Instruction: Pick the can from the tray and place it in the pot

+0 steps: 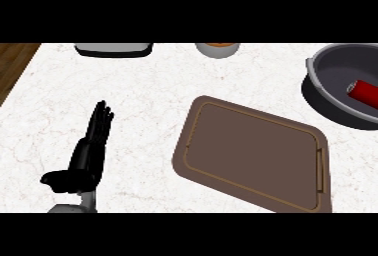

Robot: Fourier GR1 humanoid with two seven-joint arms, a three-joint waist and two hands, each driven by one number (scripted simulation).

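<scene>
A red can (363, 92) lies on its side inside the grey pot (325, 95) at the right edge of the head view. The brown tray (251, 155) sits in the middle of the white marbled counter with nothing on it. My left hand (87, 150) rests at the lower left, fingers straight and pointing away, well clear of the tray and holding nothing. My right hand does not show.
A grey and white appliance (114, 48) stands at the back left edge. A pale cup with an orange top (218, 49) sits at the back centre. Dark wood (15, 65) borders the counter at the far left.
</scene>
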